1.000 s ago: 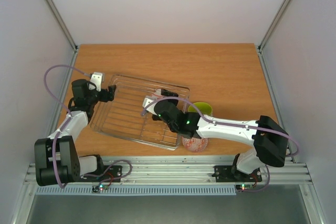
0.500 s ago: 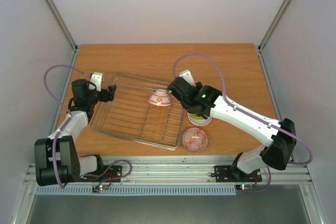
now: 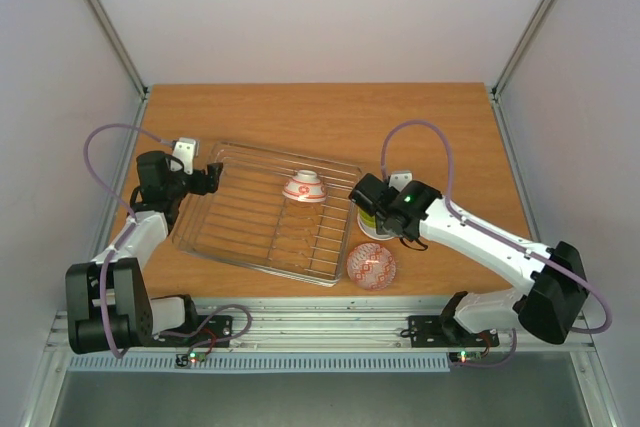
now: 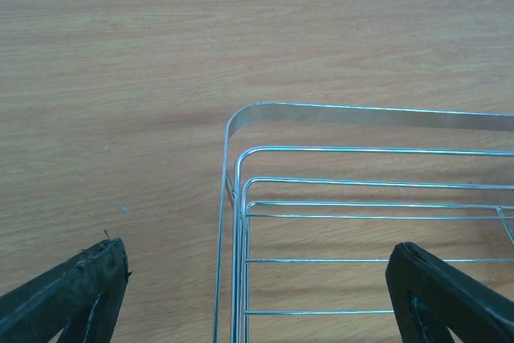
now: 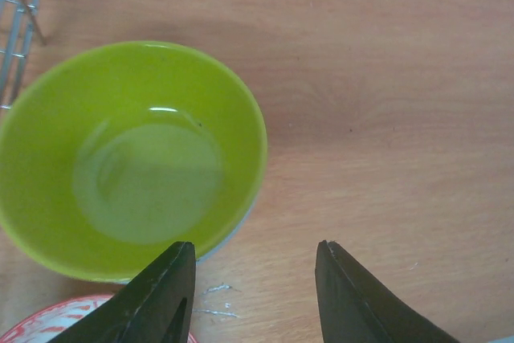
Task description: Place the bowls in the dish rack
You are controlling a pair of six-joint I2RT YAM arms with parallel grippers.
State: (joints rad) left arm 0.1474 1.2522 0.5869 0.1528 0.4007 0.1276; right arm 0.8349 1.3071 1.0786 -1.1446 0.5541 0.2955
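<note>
The dish rack [image 3: 262,219], clear with wire bars, lies left of centre. A white bowl with red pattern [image 3: 304,187] sits upside down in it near the far right. My right gripper [image 3: 366,199] is open and empty over the lime green bowl [image 5: 128,158], which is nested in a plain white bowl [image 3: 383,233]. The bowl with the red-patterned inside [image 3: 371,265] stands just right of the rack's near corner. My left gripper [image 3: 205,179] is open, its jaws either side of the rack's far left corner [image 4: 241,126]. The orange bowl is out of view.
The rack's corner wires [image 5: 16,14] show at the top left of the right wrist view. The rim of the red-patterned bowl [image 5: 48,328] lies just beside my right gripper's left finger [image 5: 157,299]. Grey walls close the table's sides and back.
My right gripper left the white-and-red bowl upside down in the rack and drew back to the right, over the lime green bowl. The left arm has not moved.
</note>
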